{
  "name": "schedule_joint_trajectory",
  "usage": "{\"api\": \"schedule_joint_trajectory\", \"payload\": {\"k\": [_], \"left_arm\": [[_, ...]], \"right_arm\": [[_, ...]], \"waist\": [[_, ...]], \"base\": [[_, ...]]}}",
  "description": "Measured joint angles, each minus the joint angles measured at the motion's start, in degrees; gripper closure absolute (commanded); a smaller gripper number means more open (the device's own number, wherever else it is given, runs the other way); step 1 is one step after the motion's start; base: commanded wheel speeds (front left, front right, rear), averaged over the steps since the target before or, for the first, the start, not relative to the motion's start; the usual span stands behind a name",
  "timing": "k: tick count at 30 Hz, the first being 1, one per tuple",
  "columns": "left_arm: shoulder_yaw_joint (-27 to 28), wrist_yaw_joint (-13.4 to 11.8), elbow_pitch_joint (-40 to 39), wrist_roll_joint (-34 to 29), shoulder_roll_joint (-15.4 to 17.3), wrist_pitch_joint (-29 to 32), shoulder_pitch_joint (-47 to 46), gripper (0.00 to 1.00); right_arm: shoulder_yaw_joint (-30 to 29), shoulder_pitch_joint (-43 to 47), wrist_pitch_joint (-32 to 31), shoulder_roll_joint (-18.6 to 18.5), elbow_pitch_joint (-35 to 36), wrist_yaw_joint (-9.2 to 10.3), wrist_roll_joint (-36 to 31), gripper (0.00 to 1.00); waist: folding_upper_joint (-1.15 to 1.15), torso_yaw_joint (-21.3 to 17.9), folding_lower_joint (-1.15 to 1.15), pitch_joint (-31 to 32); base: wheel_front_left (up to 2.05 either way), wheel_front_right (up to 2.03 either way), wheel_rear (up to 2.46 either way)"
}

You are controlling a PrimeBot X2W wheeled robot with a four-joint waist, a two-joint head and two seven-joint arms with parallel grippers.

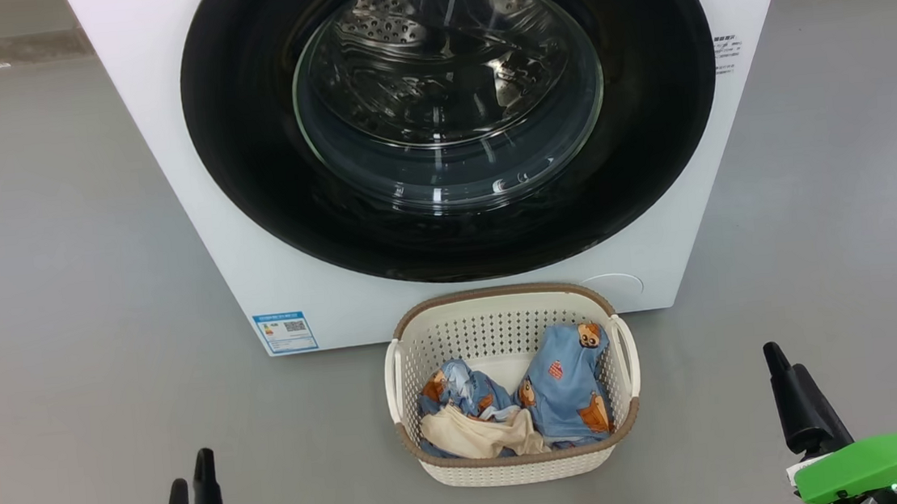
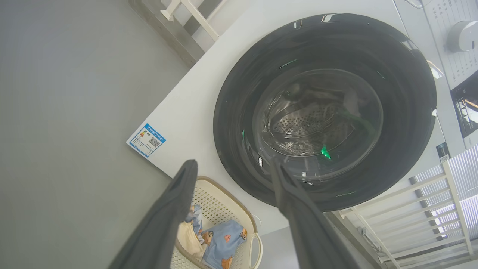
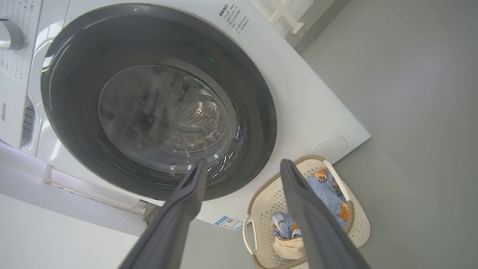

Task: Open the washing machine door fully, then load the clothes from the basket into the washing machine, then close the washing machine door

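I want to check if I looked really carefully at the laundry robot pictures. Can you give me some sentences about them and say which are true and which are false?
1. The washing machine door is shut. True.
2. The clothes are already inside the drum. False: they lie in the basket.
3. The basket stands on the floor right in front of the washing machine. True.
4. The left end effector is holding a bear-print garment. False: it is open and empty, apart from the basket.
5. A blue label sits on the machine's lower front. True.
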State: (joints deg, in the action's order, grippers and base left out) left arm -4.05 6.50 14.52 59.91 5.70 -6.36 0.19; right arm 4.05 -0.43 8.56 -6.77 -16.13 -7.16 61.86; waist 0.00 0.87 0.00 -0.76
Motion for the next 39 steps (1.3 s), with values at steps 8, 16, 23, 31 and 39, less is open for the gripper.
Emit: {"api": "schedule_joint_trajectory", "payload": {"k": [8,16,23,31,39], "left_arm": [[-0.6,0.0,-0.5,-7.1,0.0,-1.2,0.0,0.0],[-0.7,0.0,-0.8,-13.0,0.1,-2.0,0.0,0.0],[-0.8,0.1,-0.9,-17.7,0.1,-2.8,0.0,0.0],[-0.8,0.1,-1.2,-23.4,0.1,-3.8,0.0,0.0],[-1.0,0.2,-1.4,-28.5,0.2,-4.8,0.0,0.0]], "right_arm": [[-0.5,0.0,0.6,0.7,0.5,0.0,-7.1,0.0],[-0.6,0.0,1.4,1.0,0.7,0.0,-13.1,0.0],[-0.8,0.0,2.1,1.3,1.1,0.0,-17.6,0.0],[-0.9,0.0,2.7,1.3,1.4,0.0,-23.5,0.0],[-1.2,0.0,3.3,1.6,1.7,0.0,-29.1,0.0]], "waist": [[0.0,0.1,0.0,-0.1],[0.0,0.2,0.0,0.0],[0.0,0.4,0.0,0.1],[0.0,0.4,0.0,0.2],[0.0,0.6,0.0,0.1]], "base": [[0.0,0.0,0.0],[0.0,0.0,0.0],[0.0,0.0,0.0],[0.0,0.0,0.0],[0.0,0.0,0.0]]}}
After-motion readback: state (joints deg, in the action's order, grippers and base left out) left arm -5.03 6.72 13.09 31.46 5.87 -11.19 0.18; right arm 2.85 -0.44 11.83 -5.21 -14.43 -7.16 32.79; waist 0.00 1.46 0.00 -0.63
